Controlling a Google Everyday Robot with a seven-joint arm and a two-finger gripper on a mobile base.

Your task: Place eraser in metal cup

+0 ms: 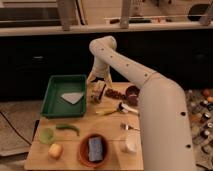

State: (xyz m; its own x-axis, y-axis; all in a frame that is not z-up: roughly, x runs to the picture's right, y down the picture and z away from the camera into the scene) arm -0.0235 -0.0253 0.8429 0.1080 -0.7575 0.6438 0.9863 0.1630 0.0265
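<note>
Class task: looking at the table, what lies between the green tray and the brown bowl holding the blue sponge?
In the camera view, a green pepper-like vegetable lies between the green tray and the brown bowl. The end effector hangs right of the tray.

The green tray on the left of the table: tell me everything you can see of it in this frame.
The green tray is a shallow rectangular bin with raised walls, plastic by its look, lying flat at the back left of the wooden table. Inside lies one flat pale grey piece, roughly triangular; I cannot tell what it is. The rest of its floor is bare. The claw hangs just off its right rim, not touching the tray. In front of the tray lie a green pepper and a small green cup, both apart from it.
</note>
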